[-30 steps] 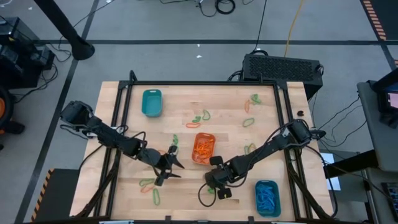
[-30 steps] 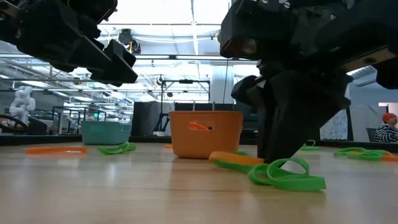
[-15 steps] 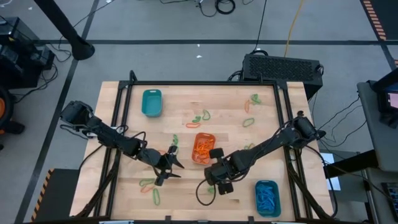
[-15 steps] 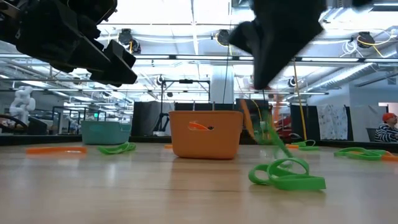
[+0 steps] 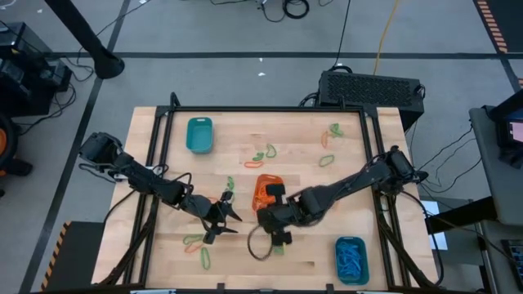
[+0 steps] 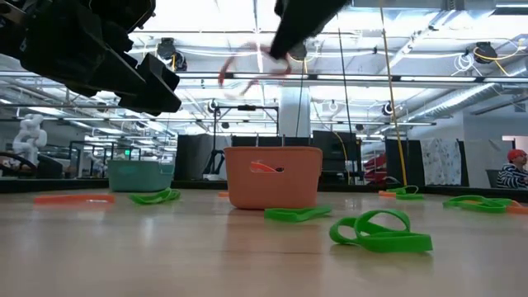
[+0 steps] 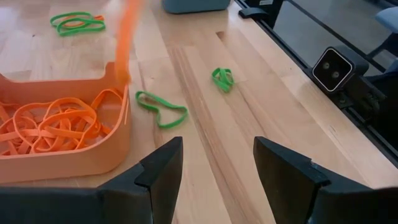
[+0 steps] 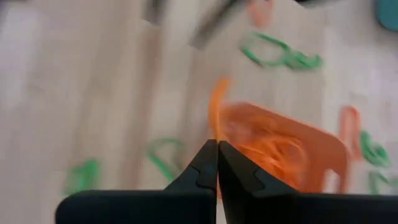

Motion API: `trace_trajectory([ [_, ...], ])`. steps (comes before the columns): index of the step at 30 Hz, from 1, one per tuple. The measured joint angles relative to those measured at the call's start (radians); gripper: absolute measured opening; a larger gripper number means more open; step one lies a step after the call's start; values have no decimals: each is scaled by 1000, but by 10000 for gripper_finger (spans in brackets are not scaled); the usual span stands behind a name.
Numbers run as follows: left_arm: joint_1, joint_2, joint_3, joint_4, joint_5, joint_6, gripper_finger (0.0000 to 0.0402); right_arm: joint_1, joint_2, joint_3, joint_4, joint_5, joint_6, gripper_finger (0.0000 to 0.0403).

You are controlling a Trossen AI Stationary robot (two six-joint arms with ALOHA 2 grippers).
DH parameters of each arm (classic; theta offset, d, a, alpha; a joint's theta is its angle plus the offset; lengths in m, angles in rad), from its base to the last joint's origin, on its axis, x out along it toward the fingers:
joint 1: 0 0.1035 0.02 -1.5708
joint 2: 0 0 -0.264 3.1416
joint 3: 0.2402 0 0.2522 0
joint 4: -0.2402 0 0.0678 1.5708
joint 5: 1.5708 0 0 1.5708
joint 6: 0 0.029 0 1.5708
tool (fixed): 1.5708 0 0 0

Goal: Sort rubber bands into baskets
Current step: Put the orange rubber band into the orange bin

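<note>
Right wrist view shows the right gripper (image 8: 217,149) pinched shut on a thin orange rubber band (image 8: 215,115), just beside the orange plastic basket (image 8: 311,149). Next, carry it over and release. The left gripper (image 7: 214,158) waits wide open.

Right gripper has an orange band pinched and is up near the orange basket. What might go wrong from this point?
1. The right gripper is shut on only the end of the orange band; the rest dangles and may slip free or hang over the orange basket's wall.
2. Green bands lie right beside that basket; a low release could snag one.
3. The left gripper hovers open close by, so the arms could crowd.
</note>
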Motion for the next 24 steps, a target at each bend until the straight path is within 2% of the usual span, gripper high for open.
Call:
trace_trajectory([
  [11,0,0,0,-11,0,-1,203,-106,25,-2,-86,3,4,2],
  [17,0,0,0,-24,4,-1,203,-147,35,-2,-138,-3,50,28],
  [24,15,-113,0,-243,3,10,203,-172,35,-1,-155,-2,53,68],
])
